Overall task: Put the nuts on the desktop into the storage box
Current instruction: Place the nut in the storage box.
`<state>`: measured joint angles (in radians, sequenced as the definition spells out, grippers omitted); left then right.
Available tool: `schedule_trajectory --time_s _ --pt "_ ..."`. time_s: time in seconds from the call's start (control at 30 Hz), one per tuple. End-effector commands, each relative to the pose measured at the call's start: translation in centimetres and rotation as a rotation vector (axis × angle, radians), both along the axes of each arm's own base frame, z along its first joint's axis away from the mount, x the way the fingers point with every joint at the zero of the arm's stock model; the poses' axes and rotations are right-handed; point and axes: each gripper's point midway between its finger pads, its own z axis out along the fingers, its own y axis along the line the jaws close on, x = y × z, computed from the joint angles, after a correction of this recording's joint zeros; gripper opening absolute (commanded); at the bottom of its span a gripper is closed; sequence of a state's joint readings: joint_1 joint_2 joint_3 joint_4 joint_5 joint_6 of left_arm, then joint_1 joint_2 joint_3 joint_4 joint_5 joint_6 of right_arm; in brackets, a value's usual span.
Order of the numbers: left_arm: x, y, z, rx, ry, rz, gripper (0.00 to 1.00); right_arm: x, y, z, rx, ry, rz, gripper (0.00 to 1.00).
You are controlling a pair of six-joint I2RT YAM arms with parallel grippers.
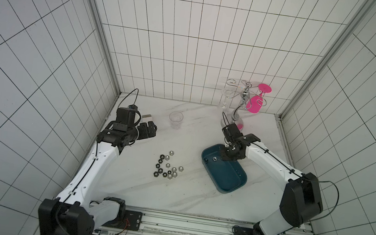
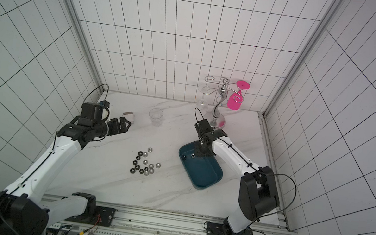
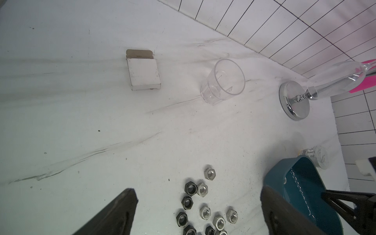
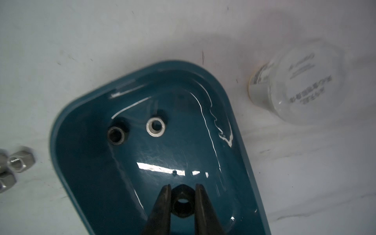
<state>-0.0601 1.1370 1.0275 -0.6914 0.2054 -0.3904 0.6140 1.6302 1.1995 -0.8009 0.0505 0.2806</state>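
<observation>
the job is barely under way. the right pincer (image 4: 183, 190) is pinched narrow on a black nut (image 4: 184, 213), clamped across its sides, and hangs low over the storage box (image 1: 225, 179), which lies directly beneath it. on the box floor just ahead of its fingertips lie a dark nut (image 4: 117, 135) and a silver nut (image 4: 155, 127), close together but apart. so i judge that two are in, a third is ready to be let go, and the bulk is left. well over a dozen nuts (image 1: 168, 165) sit in a tight heap on the desktop (image 1: 182, 198), well off to the side of the right pincer, between it and the left pincer (image 1: 148, 129). that left one is spread wide and empty above the desktop, with the heap below and in front of it. a small white carton (image 3: 143, 74) lies just beyond it, and a clear glass (image 1: 176, 119) stands further out. a white jar (image 4: 295, 85) sits just beside the box, near the right pincer, and a chrome rack (image 2: 215, 121) carrying a pink glass (image 1: 254, 104) stands close behind that pincer. the desktop between heap and box looks bare, so nothing seems to block the carry. the likelier trouble is the heap itself, where many nuts touch, and the rack's base so near the right wrist.
</observation>
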Motion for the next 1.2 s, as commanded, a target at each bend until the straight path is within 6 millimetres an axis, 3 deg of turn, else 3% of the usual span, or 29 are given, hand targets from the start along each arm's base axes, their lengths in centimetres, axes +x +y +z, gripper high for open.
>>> schedule_trajectory --time_s 0.0,0.27,0.57,0.67,0.77,0.93,1.07,1.17 --pt "0.3 0.0 0.5 -0.001 -0.026 0.009 0.98 0.2 0.4 -1.4 0.030 0.014 0.016 0.19" --pt "-0.1 0.4 0.6 0.021 -0.024 0.016 0.98 1.1 2.0 -4.5 0.046 0.068 0.042 0.18" --pt "-0.2 0.7 1.1 0.038 -0.035 0.023 0.98 1.8 3.5 -6.0 0.031 0.101 0.073 0.20" --pt "-0.2 0.7 1.2 0.042 -0.035 0.023 0.98 1.9 4.3 -6.0 0.032 0.104 0.087 0.23" --pt "-0.2 0.7 1.3 0.047 -0.036 0.021 0.98 2.0 5.0 -5.7 0.036 0.105 0.099 0.34" --pt "-0.3 0.9 1.7 0.061 -0.042 0.022 0.98 2.5 5.4 -3.2 0.058 0.058 0.110 0.47" --pt "-0.4 1.1 1.9 0.065 -0.051 0.027 0.98 2.2 5.7 1.3 0.085 -0.021 0.133 0.49" --pt "-0.2 1.0 1.9 0.051 -0.053 0.037 0.98 1.0 7.9 4.6 0.144 -0.067 0.233 0.53"
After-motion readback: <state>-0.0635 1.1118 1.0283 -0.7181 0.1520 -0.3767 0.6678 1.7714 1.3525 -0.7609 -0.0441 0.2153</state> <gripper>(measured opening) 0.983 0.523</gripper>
